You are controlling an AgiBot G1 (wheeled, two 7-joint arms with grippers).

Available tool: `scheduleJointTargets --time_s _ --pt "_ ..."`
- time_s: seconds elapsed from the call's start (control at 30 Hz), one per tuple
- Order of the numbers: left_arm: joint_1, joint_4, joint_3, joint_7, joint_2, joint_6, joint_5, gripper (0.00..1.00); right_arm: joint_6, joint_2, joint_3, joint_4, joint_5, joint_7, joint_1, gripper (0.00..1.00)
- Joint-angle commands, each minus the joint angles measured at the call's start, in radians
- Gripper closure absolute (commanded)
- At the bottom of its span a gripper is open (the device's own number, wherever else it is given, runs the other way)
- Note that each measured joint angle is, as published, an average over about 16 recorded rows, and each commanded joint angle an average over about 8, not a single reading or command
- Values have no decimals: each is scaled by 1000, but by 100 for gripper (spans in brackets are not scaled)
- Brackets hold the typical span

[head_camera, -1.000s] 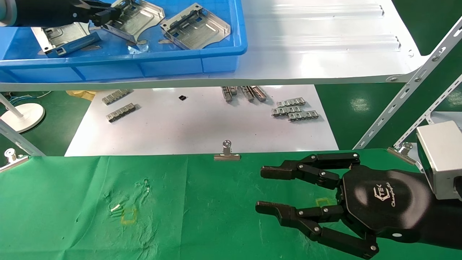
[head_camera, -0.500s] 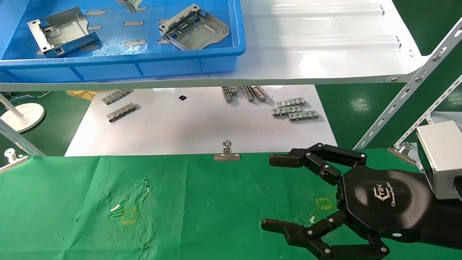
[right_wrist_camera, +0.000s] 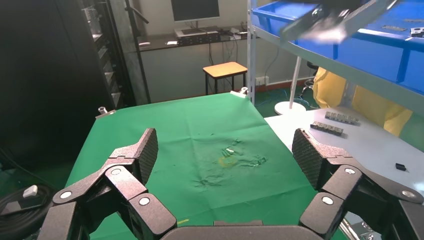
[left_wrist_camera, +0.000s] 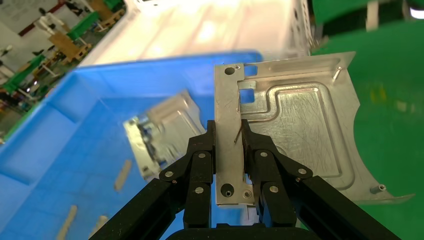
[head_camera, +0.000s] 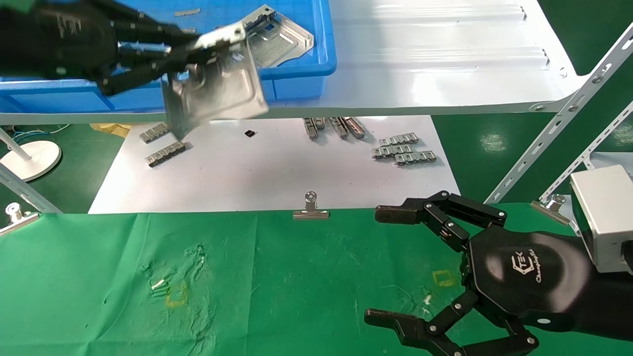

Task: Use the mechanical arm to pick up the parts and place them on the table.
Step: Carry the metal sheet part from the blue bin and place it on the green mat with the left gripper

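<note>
While the table point(head_camera: 296, 277) lies below me under its wrinkled green cloth, with nothing of the task set on it that I can see, I judge I am in the carrying step: one part is out of the bin and in the air, not yet set down. My next move, as I read it, calls for bringing this load down and toward me, over the white sheet point(head_camera: 277, 168) and onto the green cloth, then lowering it flat before letting go.

Up on the white shelf point(head_camera: 435, 64) sits the blue bin point(head_camera: 296, 74). One more part point(head_camera: 287, 37) rests in it near its right wall; beyond that I can only make out a few small scraps on the bin floor.

My right end effector point(head_camera: 390, 267) hangs well above the right side of the table, fingers spread wide apart, gripping nothing.

My left end effector point(head_camera: 188, 52) is clamped on the part point(head_camera: 215, 96), fingers point(left_wrist_camera: 200, 160) pinching one bent-up side wall between them. That part hangs tilted in front of the bin's near wall, above the white sheet.
</note>
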Motion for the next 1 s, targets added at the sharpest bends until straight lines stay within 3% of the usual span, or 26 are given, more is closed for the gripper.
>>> scheduleJointTargets --time_s 0.03,0.3,0.63,0.7,0.9,0.93,1.0 --pt "31 -48 15 46 -19 10 -14 100 0 0 0 0 0 0 0 0" --pt "235 -246 181 102 -151 0 -154 100 0 0 0 0 0 0 0 0" --pt "368 -126 307 224 -175 -17 -181 98 0 0 0 0 0 0 0 0" --pt "379 -97 318 258 -175 -22 -182 83 0 0 0 0 0 0 0 0" --pt "387 -10 336 330 -153 -46 -177 10 0 0 0 0 0 0 0 0" --pt "387 4 337 340 -147 -51 -177 2 0 0 0 0 0 0 0 0" --pt "386 30 338 364 -134 -63 -176 0 0 0 0 0 0 0 0 0"
